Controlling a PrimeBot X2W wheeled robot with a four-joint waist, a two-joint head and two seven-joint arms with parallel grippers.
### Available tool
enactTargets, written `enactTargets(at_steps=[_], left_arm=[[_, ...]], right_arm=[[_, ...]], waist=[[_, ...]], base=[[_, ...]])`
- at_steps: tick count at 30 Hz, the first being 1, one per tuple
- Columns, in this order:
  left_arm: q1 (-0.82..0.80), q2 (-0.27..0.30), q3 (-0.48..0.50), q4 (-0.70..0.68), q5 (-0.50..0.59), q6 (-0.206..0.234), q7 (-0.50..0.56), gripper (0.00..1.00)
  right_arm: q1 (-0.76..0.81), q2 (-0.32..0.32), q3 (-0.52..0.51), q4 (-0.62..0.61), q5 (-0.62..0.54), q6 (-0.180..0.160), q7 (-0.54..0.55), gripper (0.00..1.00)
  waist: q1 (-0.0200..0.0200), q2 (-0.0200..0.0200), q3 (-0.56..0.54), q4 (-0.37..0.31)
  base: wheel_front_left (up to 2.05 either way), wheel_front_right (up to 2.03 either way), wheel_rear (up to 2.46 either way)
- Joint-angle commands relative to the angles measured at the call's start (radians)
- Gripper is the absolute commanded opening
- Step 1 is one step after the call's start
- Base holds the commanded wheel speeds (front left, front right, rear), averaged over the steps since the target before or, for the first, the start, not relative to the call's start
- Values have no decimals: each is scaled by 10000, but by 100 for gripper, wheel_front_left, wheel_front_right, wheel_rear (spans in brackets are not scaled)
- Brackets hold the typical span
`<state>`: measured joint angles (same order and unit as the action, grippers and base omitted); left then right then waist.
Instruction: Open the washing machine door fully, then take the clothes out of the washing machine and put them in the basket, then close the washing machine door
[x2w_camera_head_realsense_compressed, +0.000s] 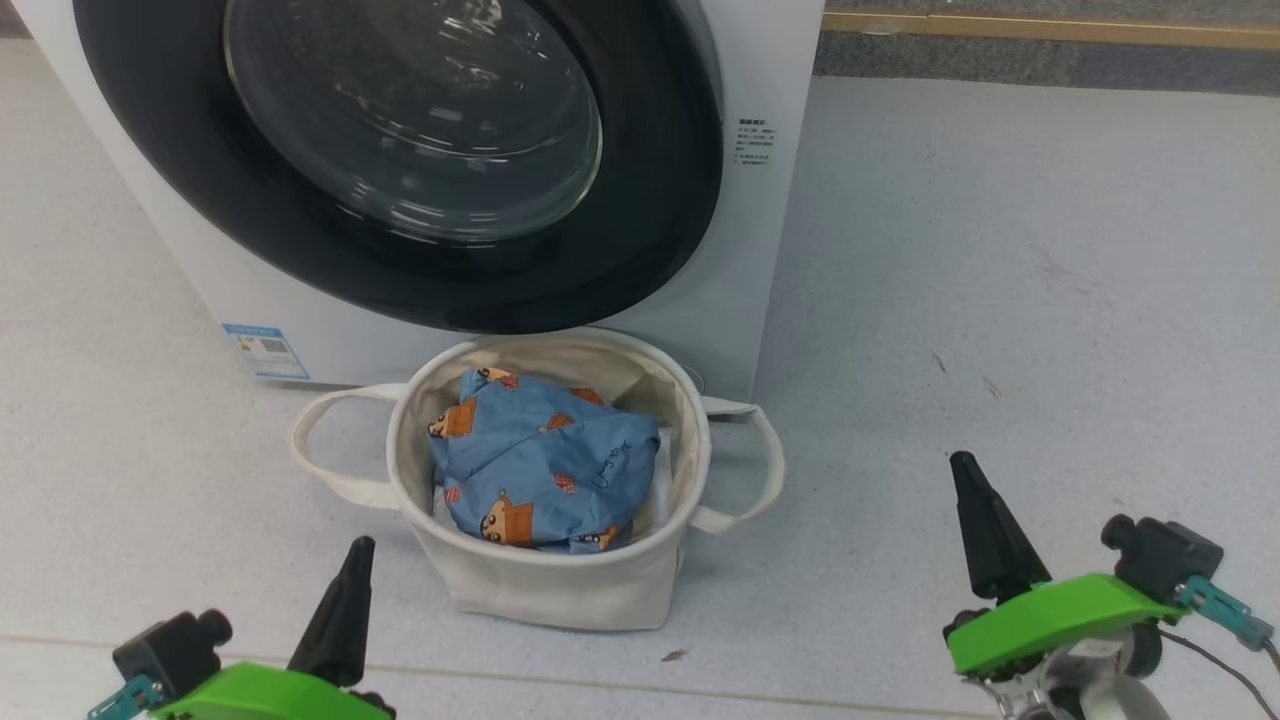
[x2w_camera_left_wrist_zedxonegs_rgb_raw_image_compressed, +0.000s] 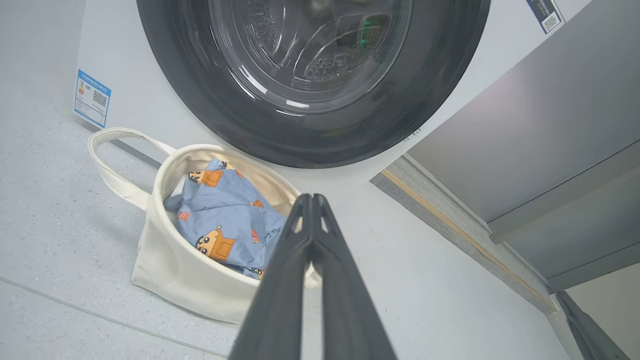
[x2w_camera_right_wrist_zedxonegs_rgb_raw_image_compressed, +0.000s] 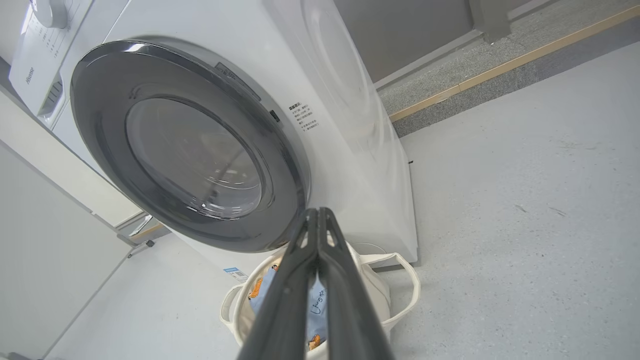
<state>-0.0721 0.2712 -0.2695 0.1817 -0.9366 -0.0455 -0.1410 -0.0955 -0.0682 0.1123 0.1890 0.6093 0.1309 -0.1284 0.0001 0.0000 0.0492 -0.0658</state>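
Left gripper (x2w_camera_head_realsense_compressed: 360, 548) and right gripper (x2w_camera_head_realsense_compressed: 964, 465) both clenched on nothing, parked low either side of the basket (x2w_camera_head_realsense_compressed: 560, 590), clear of it. Clothes (x2w_camera_head_realsense_compressed: 540, 470) sit in the basket just in front of the washing machine (x2w_camera_head_realsense_compressed: 770, 250), and the washing machine door (x2w_camera_head_realsense_compressed: 650, 250) looks seated flush, so I'd judge all three steps done. Left wrist view sees through the door to a drum (x2w_camera_left_wrist_zedxonegs_rgb_raw_image_compressed: 325, 62) showing no fabric; right wrist view adds the control dial (x2w_camera_right_wrist_zedxonegs_rgb_raw_image_compressed: 49, 10).
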Motion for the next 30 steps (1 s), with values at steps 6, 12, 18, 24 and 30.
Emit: enactTargets(at_steps=[6,12,18,24,30], left_arm=[[-382,-76,533,-209,-578,-137,230,0],[-377,-216,752,-154,-1015,-186,382,0],[-374,-357,970,-98,-1448,-236,534,0],[-371,-499,1191,-40,-1883,-286,688,0],[-369,-642,1413,18,-2316,-335,843,0]], right_arm=[[-305,-130,-130,-228,883,-1,151,0],[-288,-145,-227,-177,1560,-1,267,0],[-272,-158,-328,-126,2230,-1,386,0],[-255,-167,-433,-74,2899,-1,510,0],[-239,-173,-543,-22,3566,-1,636,0]], waist=[[-1,0,-33,47],[-1,0,-62,89],[-1,0,-92,132],[-1,0,-122,174],[-1,0,-152,217]], base=[[0,0,0],[0,0,0],[0,0,0],[0,0,0],[0,0,0]])
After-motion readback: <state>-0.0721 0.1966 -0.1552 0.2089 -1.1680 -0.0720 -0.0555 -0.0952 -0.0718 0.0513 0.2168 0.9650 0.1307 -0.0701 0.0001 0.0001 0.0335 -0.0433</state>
